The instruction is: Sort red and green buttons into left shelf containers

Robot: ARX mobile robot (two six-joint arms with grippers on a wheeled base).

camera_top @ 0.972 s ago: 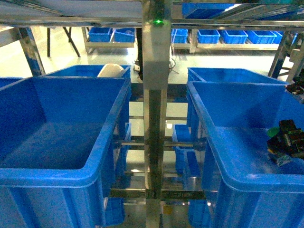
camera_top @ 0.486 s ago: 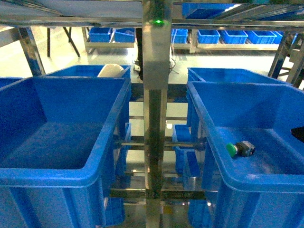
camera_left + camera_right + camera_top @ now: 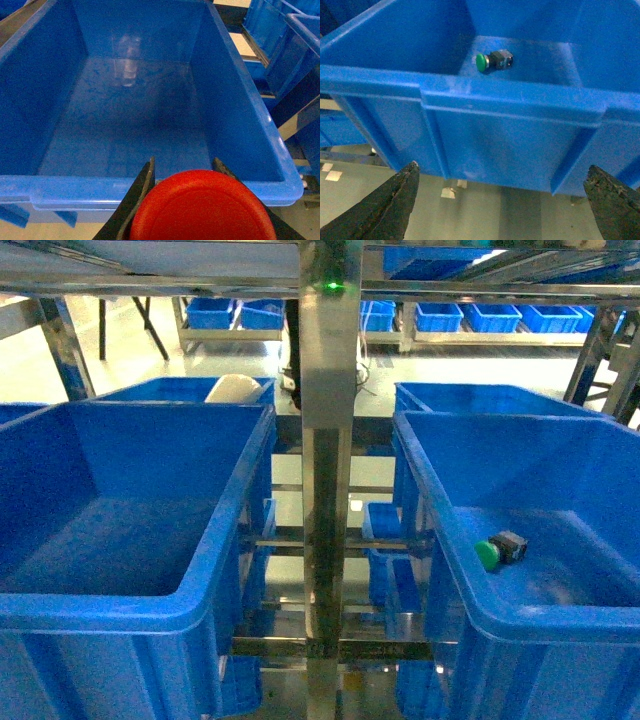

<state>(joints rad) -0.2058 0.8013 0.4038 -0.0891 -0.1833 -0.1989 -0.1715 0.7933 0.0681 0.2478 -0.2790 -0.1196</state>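
Left gripper [image 3: 200,200] clamped on the red button [image 3: 202,207], cap up, hanging just outside the near rim of the empty left bin [image 3: 150,185]; right gripper [image 3: 500,200] spread wide, empty, below and outside the right bin [image 3: 510,100], where the green button [image 3: 492,61] lies on its side on the floor. Judged best: carry red forward past the rim, release low over mid-floor to limit rolling.
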